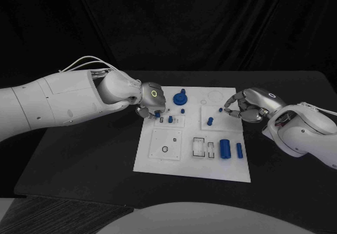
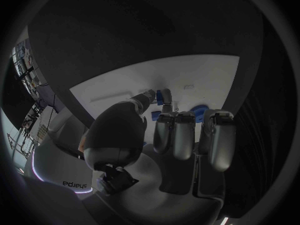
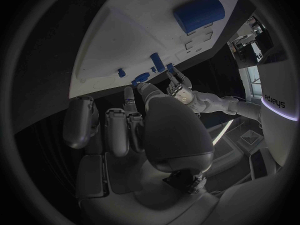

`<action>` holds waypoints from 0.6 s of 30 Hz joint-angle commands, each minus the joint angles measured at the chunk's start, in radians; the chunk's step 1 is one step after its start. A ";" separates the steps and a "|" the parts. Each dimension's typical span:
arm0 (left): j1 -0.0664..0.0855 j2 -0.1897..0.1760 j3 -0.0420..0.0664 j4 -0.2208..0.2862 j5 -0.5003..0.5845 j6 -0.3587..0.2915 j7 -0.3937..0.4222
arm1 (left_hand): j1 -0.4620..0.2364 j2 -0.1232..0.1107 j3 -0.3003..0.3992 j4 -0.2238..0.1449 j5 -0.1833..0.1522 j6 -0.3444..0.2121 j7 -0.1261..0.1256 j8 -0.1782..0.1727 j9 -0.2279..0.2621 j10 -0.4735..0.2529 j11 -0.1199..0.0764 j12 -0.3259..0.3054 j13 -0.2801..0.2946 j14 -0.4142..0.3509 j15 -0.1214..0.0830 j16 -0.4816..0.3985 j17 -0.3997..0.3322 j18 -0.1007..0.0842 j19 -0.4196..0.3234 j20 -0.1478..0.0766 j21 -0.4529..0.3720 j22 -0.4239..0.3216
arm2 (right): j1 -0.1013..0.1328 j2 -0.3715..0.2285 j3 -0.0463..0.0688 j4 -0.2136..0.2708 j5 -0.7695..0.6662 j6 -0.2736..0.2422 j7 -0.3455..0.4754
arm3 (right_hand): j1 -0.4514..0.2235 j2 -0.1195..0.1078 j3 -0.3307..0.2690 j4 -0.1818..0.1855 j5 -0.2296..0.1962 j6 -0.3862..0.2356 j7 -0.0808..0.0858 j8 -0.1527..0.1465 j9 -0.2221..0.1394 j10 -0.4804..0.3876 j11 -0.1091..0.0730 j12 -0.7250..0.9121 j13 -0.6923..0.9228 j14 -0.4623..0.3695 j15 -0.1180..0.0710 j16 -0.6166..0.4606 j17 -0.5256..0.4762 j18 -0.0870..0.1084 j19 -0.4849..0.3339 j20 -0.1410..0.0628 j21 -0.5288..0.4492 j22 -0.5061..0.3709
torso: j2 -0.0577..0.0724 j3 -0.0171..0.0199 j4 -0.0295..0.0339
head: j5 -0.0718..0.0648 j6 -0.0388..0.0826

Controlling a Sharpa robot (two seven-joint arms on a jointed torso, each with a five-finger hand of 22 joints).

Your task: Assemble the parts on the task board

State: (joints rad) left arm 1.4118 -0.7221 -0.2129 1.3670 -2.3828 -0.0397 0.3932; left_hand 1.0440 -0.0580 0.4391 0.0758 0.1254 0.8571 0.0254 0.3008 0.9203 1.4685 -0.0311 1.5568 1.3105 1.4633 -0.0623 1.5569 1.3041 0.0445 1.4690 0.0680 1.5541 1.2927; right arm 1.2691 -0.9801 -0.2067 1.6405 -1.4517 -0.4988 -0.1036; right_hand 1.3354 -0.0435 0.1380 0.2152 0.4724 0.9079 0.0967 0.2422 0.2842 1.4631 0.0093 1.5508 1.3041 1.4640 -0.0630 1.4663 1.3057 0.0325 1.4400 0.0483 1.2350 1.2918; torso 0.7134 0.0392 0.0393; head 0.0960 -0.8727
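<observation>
The white task board lies mid-table. My left hand hovers over its far left corner, thumb and fingers curled, pinching a small blue peg just above the board. Another peg stands close beside it. A round blue part sits just beyond. My right hand is at the far right edge, fingers curled closed and holding nothing, near small pegs. A thick blue cylinder and a slimmer one lie in the board's near right part.
The board carries square outlined plates with a small ring and empty slots. Black table surrounds the board on all sides. The left hand appears across the board in the right wrist view.
</observation>
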 commanded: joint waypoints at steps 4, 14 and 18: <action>-0.003 0.001 0.001 -0.001 -0.004 0.030 -0.010 | -0.042 -0.011 0.055 0.004 0.017 -0.027 0.008 -0.071 -0.025 0.102 0.012 0.014 0.260 0.108 0.007 0.014 0.267 -0.036 0.076 0.007 -0.016 0.266 | -0.002 0.000 0.001 0.000 -0.002 0.004 -0.014 | -0.006 -0.002 0.006 0.003 0.015 0.006 0.000 0.016 -0.012 0.108 0.003 0.020 0.267 0.070 0.007 -0.019 0.078 0.041 0.006 0.004 -0.013 0.182 | 0.000 0.0000 0.0004 | 0.000 0.000; -0.003 0.000 0.001 -0.003 -0.004 0.034 -0.019 | -0.061 -0.031 0.058 0.005 -0.014 -0.040 0.017 -0.117 -0.050 0.101 0.016 0.012 0.259 0.108 0.010 0.014 0.267 -0.035 0.073 0.008 -0.019 0.265 | -0.002 -0.001 0.001 0.001 -0.002 0.003 -0.014 | -0.006 -0.002 0.007 0.003 0.016 0.004 0.000 0.015 -0.013 0.108 0.003 0.020 0.267 0.070 0.007 -0.019 0.077 0.041 0.006 0.004 -0.013 0.182 | -0.001 -0.0001 0.0002 | 0.000 0.000; -0.003 0.001 0.001 -0.003 -0.004 0.032 -0.022 | -0.080 -0.042 0.045 0.018 -0.073 -0.043 0.022 -0.135 -0.056 0.099 0.019 0.010 0.259 0.108 0.012 0.014 0.267 -0.034 0.072 0.009 -0.020 0.265 | -0.002 -0.001 0.001 0.001 -0.002 0.003 -0.014 | -0.006 -0.002 0.007 0.003 0.016 0.004 0.000 0.015 -0.013 0.108 0.003 0.020 0.267 0.070 0.007 -0.019 0.077 0.041 0.006 0.004 -0.013 0.182 | -0.001 0.0000 0.0003 | 0.001 0.000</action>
State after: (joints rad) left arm 1.4101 -0.7227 -0.2128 1.3637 -2.3830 -0.0181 0.3756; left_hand 0.9806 -0.1025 0.4515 0.0882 0.0613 0.8215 0.0467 0.1817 0.8740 1.4698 -0.0160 1.5567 1.3105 1.4633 -0.0619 1.5569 1.3041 0.0445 1.4687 0.0683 1.5466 1.2927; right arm 1.2691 -0.9804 -0.2067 1.6404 -1.4517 -0.4973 -0.1041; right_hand 1.3354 -0.0434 0.1380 0.2152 0.4724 0.9078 0.0967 0.2422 0.2807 1.4631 0.0093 1.5508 1.3041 1.4640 -0.0630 1.4663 1.3057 0.0325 1.4400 0.0483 1.2350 1.2918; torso 0.7128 0.0392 0.0396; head 0.0962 -0.8727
